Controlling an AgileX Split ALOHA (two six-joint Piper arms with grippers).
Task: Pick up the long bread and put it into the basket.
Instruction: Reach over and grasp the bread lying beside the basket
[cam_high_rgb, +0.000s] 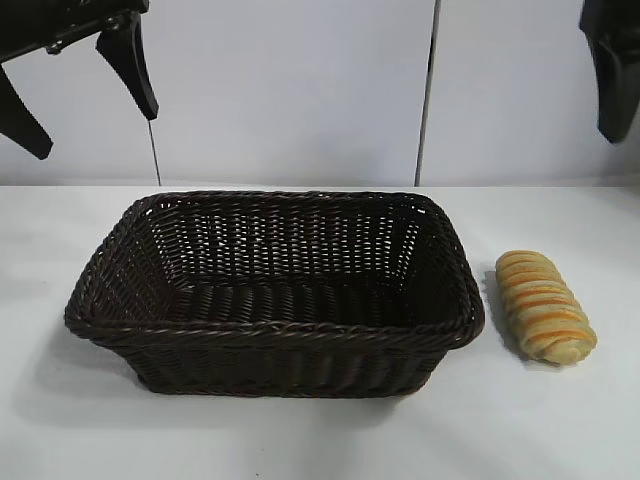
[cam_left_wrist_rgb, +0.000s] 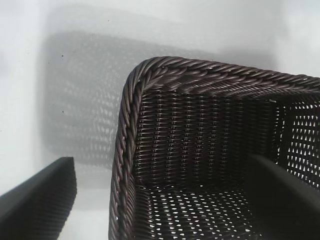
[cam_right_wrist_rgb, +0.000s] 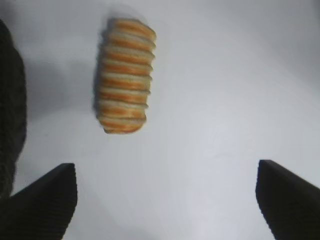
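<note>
Counting what sits on the white counter (cam_high_rgb: 300, 440), I find just two things: one basket (cam_high_rgb: 275, 328) and one long bread (cam_high_rgb: 545, 305). The basket, dark brown woven wicker with flared sides and a braided rim, takes up the middle of the counter and holds nothing. The long bread lies on the bare counter just beside the basket's right end, apart from the rim, its orange-brown stripes running crosswise along a golden-tan body. Two arms hang above, one at each upper corner. The left tool (cam_high_rgb: 85, 95) hovers high over the basket's left end with its two dark fingers spread wide and nothing between them; from its own wrist camera one finger (cam_left_wrist_rgb: 40, 200) shows over the counter outside the rim and the other over the basket's inside, with the corner of the basket (cam_left_wrist_rgb: 150, 100) between them. The right tool (cam_high_rgb: 612, 70) hangs high near the right edge, above and behind the bread; its wrist camera shows its fingers (cam_right_wrist_rgb: 45, 202) set wide apart and gripping nothing, with the long bread (cam_right_wrist_rgb: 124, 75) lying on the counter beyond them and a dark sliver of the basket's side at the frame edge. Nothing lies between the bread and the basket's rim.
</note>
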